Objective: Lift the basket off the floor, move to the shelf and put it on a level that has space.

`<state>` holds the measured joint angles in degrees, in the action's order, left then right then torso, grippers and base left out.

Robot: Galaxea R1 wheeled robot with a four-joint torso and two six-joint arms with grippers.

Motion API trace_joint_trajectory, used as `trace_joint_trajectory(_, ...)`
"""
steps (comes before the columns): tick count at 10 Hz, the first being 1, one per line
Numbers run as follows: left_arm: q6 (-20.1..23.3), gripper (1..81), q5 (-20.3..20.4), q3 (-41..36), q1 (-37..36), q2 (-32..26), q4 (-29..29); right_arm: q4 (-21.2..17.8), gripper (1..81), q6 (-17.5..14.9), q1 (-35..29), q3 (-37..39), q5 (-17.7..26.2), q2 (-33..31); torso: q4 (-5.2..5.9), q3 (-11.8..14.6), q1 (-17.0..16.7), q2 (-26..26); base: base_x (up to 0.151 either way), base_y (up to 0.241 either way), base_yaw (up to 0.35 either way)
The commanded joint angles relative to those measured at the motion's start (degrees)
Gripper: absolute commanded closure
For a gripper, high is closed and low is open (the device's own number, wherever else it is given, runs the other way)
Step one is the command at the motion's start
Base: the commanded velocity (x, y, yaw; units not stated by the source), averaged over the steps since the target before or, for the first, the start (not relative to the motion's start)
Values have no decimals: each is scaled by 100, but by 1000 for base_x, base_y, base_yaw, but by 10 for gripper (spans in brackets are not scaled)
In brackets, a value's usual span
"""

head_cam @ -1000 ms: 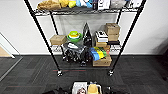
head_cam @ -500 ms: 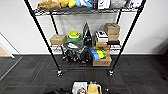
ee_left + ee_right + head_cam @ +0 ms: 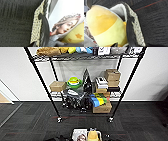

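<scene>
The basket (image 3: 87,135) is seen at the bottom centre of the head view, on the floor (image 3: 140,122), below the shelf (image 3: 85,84). A yellow plush toy (image 3: 104,25) and a magazine (image 3: 65,25) are packed inside it. Its dark handles (image 3: 45,28) are shown close in both wrist views. For both pincers, open or closed cannot be told

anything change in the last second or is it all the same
Nothing visibly changed. The basket sits at the lower edge of the head view in front of the shelf as before, with the yellow plush and the picture book inside it, and the items on the shelf's tiers are where they were.
</scene>
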<state>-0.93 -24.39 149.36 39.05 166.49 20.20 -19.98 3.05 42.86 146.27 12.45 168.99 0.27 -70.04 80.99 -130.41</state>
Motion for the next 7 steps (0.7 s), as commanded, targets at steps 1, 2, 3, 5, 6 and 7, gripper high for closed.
trace_joint_trajectory(1,5,10,-250,-21,-648,-63,388,-410,10,12,-633,-135,162,-73,0,0,0,0,0,0,0)
trace_joint_trajectory(2,5,10,-224,-38,-648,-54,520,-524,10,12,-625,-153,126,-91,0,0,0,0,0,0,0)
trace_joint_trajectory(3,5,10,-224,-38,-648,-62,608,-595,10,12,-616,-153,118,-108,0,0,0,0,0,0,0)
trace_joint_trajectory(5,5,10,-224,-38,-639,-71,643,-727,10,12,-598,-171,109,-135,0,0,0,0,0,0,0)
trace_joint_trajectory(6,5,10,-241,-38,-639,-71,643,-727,10,12,-599,-179,109,-135,0,0,0,0,0,0,0)
trace_joint_trajectory(7,13,10,-241,-38,-622,-71,643,-727,10,12,-598,-179,101,-135,0,0,0,0,0,0,0)
